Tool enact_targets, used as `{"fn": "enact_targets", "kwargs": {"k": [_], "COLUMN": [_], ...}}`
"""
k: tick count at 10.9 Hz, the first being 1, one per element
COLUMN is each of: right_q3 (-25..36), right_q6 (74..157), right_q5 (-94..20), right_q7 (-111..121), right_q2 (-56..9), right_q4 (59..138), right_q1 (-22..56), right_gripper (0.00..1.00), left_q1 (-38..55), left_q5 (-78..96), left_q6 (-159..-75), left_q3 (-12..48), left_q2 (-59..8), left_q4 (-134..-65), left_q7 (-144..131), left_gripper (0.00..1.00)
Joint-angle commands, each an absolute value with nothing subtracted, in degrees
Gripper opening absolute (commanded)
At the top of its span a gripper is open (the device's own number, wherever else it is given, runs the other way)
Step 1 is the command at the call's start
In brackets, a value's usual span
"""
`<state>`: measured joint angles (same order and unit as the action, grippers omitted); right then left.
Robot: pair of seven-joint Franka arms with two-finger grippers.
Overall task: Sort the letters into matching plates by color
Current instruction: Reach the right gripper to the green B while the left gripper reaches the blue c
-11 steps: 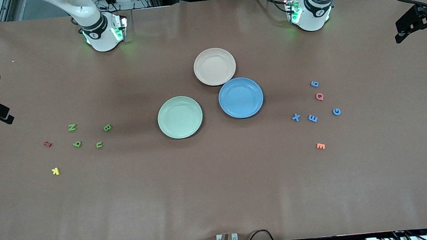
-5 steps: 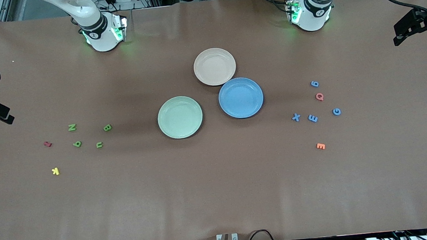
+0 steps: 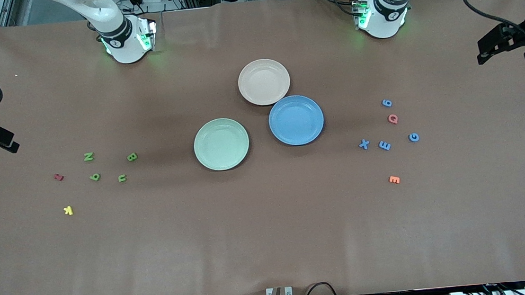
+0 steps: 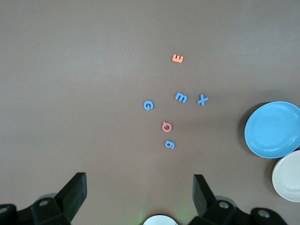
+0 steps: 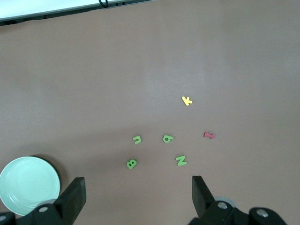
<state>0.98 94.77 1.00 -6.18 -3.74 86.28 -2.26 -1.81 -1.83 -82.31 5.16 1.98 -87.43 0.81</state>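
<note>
Brown tabletop (image 3: 270, 232) is carrying light, thin foam letters (image 3: 131, 156); edgewise pinching seems best. Left gripper (image 4: 139, 197) and right gripper (image 5: 138, 197) are both hanging wide open.

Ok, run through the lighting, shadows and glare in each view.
Front view: even overhead light, soft dark shadows beside the green plate and blue plate, green glow at both arm bases. Left wrist view: flat light, a shadow hugging the blue plate. Right wrist view: a pale sheen on the table, letters sharp.
</note>
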Motion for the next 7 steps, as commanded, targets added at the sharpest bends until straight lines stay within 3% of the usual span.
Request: {"fn": "enact_targets", "kwargs": {"k": [1,7], "right_q3": [0.5,0.4], "right_q6": [96.1,104.4], "right_q5": [1.6,1.4], "right_q7": [-6.5,-14.7], "right_q2": [-4.0,-4.1], "right_q4": [87.8,98.2], "right_q1": [-2.7,-2.2], "right_gripper": [1.0,1.0], "left_q1": [-2.4,-4.6], "left_q5": [-2.4,-2.4], "left_q6": [-90.5,-104.4], "left_q3": [5.7,5.7], "left_q2": [2.5,1.1], "left_q4": [-95.6,-107.4], "left_q7": [-0.1,0.2], "left_gripper": [1.0,1.0]}}
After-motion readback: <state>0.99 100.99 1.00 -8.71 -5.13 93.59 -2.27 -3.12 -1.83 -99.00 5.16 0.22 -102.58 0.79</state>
